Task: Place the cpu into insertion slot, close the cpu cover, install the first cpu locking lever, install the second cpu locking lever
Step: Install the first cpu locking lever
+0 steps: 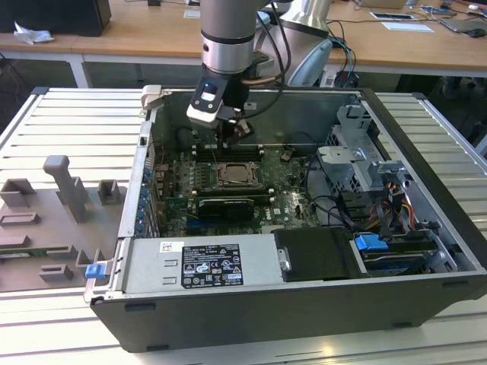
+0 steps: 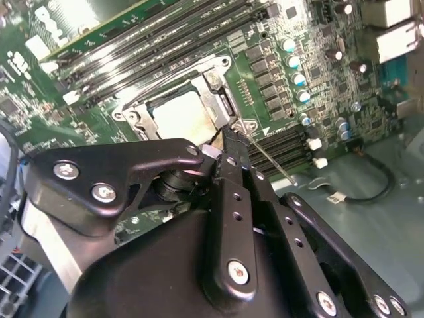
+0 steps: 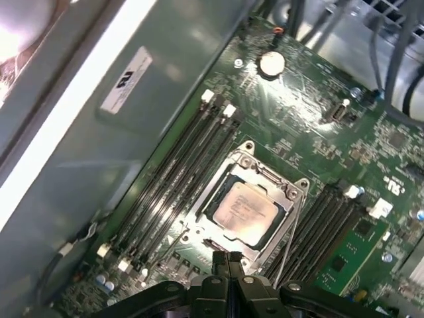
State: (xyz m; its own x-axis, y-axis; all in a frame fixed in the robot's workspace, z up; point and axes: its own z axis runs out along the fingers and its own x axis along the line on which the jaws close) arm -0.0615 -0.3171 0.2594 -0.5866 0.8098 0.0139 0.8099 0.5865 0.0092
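Just beside the closed cover [image 3: 264, 173], the gripper [image 3: 228, 260] is hanging with fingers pressed together, nothing visible between them, while the cpu [image 3: 246, 207] is lying in its window

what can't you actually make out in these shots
- Second wrist view: the gripper hides the near edge of the cpu and cpu cover; whether the locking lever is latched is unclear.
- First wrist view: the gripper hides the cpu cover's near edge.
- Exterior view: the insertion slot is too small for detail.
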